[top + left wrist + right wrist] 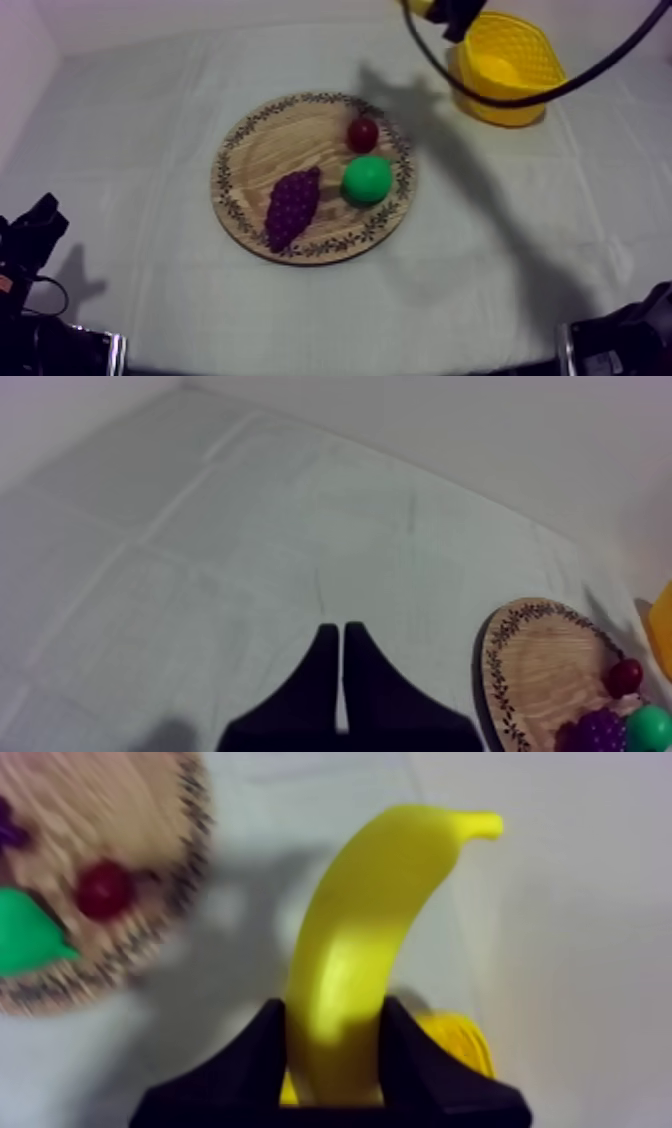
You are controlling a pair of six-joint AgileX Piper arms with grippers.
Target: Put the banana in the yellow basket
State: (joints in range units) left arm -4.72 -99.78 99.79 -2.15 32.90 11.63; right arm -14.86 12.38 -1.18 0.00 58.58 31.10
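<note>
My right gripper point(335, 1020) is shut on the yellow banana point(375, 932), which sticks out lengthwise from between the fingers. In the top view this gripper point(456, 16) hangs high beside the left rim of the yellow basket point(505, 66), with a bit of the banana point(420, 5) showing. The basket's edge point(458, 1042) lies just under the fingers in the right wrist view. The round wooden board point(250, 165) sits mid-table. My left gripper point(36, 232) rests low at the left, its fingers point(322, 676) together as a narrow wedge.
On the board lie a bunch of grapes point(293, 205), a green pear point(367, 180) and a small red fruit point(362, 133). The left wrist view has the board point(540, 666) off to the side, with bare cloth ahead of the fingers.
</note>
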